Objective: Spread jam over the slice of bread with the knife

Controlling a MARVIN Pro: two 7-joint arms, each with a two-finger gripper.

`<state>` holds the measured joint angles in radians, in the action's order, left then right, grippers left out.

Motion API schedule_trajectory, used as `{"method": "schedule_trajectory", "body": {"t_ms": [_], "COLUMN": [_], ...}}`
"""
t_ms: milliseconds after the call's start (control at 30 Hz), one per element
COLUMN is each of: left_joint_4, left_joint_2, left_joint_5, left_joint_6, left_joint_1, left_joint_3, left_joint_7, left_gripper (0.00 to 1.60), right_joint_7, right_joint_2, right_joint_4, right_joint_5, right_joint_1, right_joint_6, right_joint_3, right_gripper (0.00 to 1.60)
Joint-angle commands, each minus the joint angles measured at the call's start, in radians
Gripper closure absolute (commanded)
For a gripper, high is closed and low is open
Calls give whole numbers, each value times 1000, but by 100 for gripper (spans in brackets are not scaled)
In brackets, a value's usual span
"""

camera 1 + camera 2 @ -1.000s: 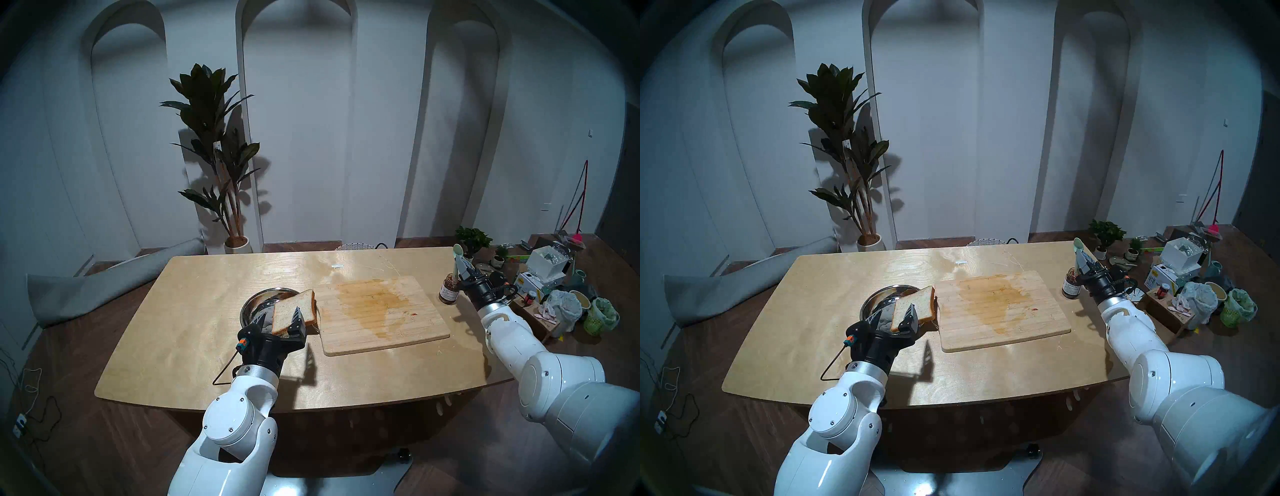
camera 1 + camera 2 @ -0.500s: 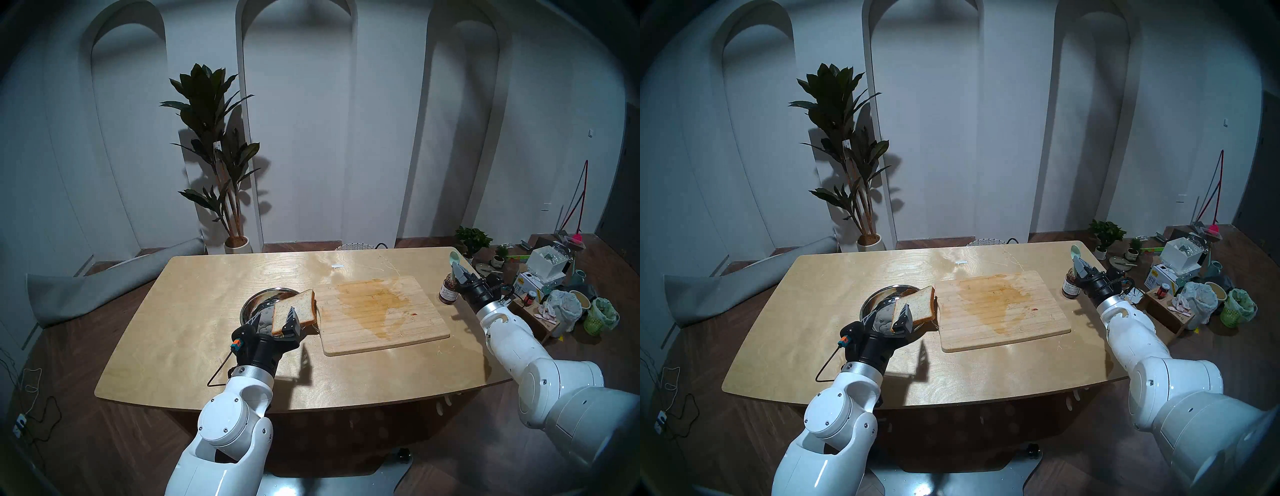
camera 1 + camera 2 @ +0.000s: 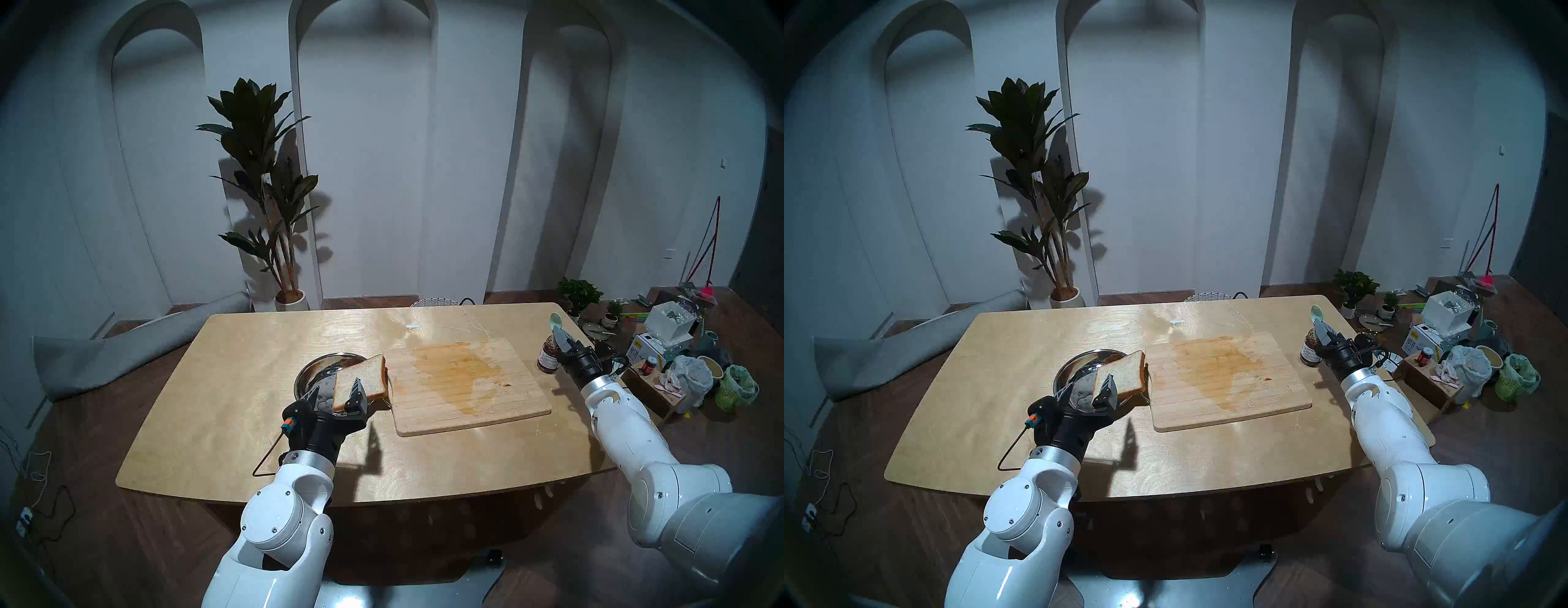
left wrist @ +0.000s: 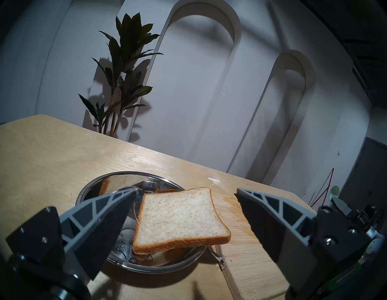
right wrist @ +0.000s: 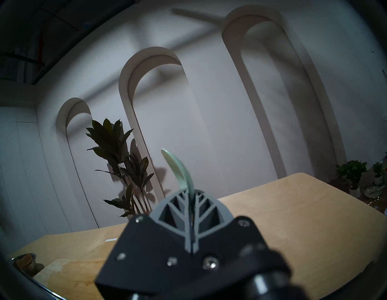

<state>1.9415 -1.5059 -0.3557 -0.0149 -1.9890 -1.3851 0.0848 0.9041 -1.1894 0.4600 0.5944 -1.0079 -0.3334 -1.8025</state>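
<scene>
The slice of bread (image 3: 367,375) (image 4: 180,217) lies tilted, propped on the rim of a shiny metal plate (image 3: 309,369) and the left edge of the wooden cutting board (image 3: 466,382). My left gripper (image 3: 336,384) (image 4: 186,190) stands open just in front of the slice, one finger on each side, touching nothing. At the table's right end my right gripper (image 3: 560,333) (image 5: 190,190) is shut on the mint-green knife (image 3: 555,319) (image 5: 178,165), oval end up. It hovers right beside the jam jar (image 3: 548,358) (image 3: 1310,351), whose lid is off.
The board carries a wide brown stain (image 3: 458,373). A small white scrap (image 3: 412,326) lies on the table (image 3: 254,348) behind it. Right of the table the floor holds a red-lidded jar (image 3: 649,364), boxes, bags and small potted plants. A tall plant (image 3: 263,178) stands behind.
My left arm has stayed almost in place, still open. My right gripper has tipped and sunk a little with the knife, close to the jar. The bread has not moved.
</scene>
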Motion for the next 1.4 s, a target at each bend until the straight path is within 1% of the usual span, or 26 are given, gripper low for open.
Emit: {"method": "schedule_trajectory", "body": {"t_ms": [0,233,367,400,433,533,567,600,633,733,933,1033,1367], "left_joint_4": [33,43,46,46,47,48,48,49,49,50,48,48,50], "left_joint_2": [2,1,0,0,0,-1,-1,-1,-1,-2,-2,-3,-5], "left_joint_5": [-3,-8,-11,-12,-13,-14,-14,-14,-14,-15,-11,-8,-3], "left_joint_6": [-11,-17,-21,-22,-23,-23,-23,-24,-24,-23,-20,-21,-25], "left_joint_1": [-4,-14,-21,-22,-24,-27,-28,-29,-30,-33,-35,-35,-37], "left_joint_3": [-2,-10,-14,-15,-15,-16,-17,-17,-18,-18,-14,-13,-8], "left_joint_7": [-6,-6,-6,-7,-7,-6,-6,-6,-6,-5,-6,-6,3], "left_gripper": [0,0,0,0,0,0,0,0,0,0,0,0,0], "right_joint_7": [9,-4,-21,-31,-37,-65,-85,-75,-97,-128,-142,-130,-95], "right_joint_2": [23,27,36,40,42,45,47,49,50,52,54,51,50], "right_joint_4": [114,202,245,268,266,309,343,314,348,390,406,395,344], "right_joint_5": [-35,-66,-85,-94,-97,-108,-116,-117,-123,-131,-146,-147,-168], "right_joint_1": [-17,-38,-55,-67,-67,-91,-112,-97,-119,-151,-177,-175,-151], "right_joint_6": [-10,-10,9,13,16,40,56,44,68,100,108,98,20], "right_joint_3": [27,46,53,56,57,59,59,61,60,54,50,48,56], "right_gripper": [160,160,160,160,160,160,160,160,160,160,160,160,160]}}
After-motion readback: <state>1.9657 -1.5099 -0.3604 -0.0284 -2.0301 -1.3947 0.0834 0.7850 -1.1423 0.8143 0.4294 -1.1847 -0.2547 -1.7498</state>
